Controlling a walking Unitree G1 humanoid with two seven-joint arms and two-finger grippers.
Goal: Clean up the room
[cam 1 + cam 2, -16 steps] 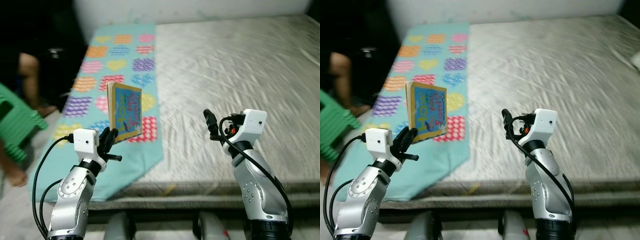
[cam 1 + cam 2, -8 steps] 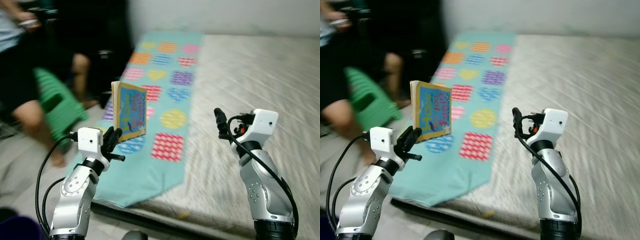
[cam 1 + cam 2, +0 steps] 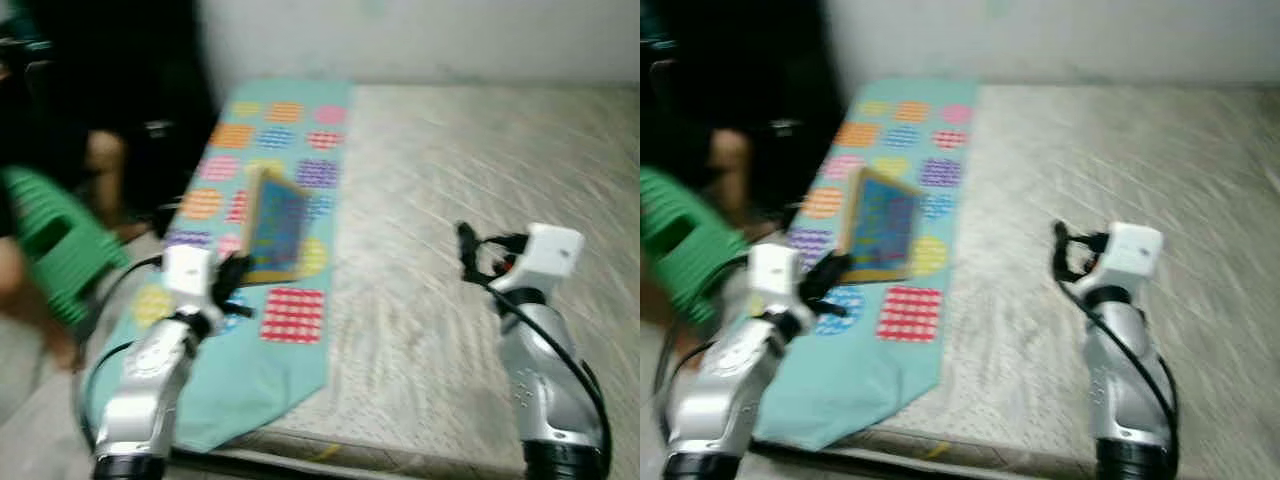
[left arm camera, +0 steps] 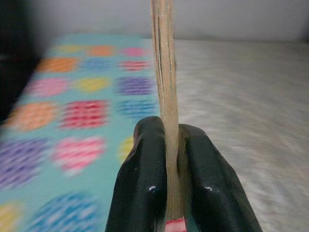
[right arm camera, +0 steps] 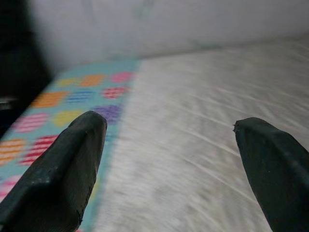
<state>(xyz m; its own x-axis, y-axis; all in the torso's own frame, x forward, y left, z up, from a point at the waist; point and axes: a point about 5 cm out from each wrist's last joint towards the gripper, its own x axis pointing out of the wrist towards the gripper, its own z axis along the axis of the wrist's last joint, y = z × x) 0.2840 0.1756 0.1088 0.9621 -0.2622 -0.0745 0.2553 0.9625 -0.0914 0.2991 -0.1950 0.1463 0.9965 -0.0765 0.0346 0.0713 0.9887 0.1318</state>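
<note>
A thin blue picture book [image 3: 275,228] with a yellow border stands upright in my left gripper [image 3: 232,275], which is shut on its lower edge. In the left wrist view the book's page edge [image 4: 164,72] rises between the two black fingers [image 4: 140,183]. The book hangs above the teal blanket [image 3: 285,150] with coloured hearts and circles that lies along the left side of the grey mattress [image 3: 470,160]. My right gripper [image 3: 466,245] is held up over the mattress, open, with nothing between its fingers [image 5: 63,164].
A green plastic stool [image 3: 50,245] stands on the floor at the left, with a person's legs [image 3: 105,170] beside it in the dark. A pale wall [image 3: 420,40] runs behind the bed. The frames are blurred by motion.
The camera has swung, so the whole scene shifted and blurred. The book stays gripped in my left gripper and now leans slightly back. The right gripper has moved higher.
</note>
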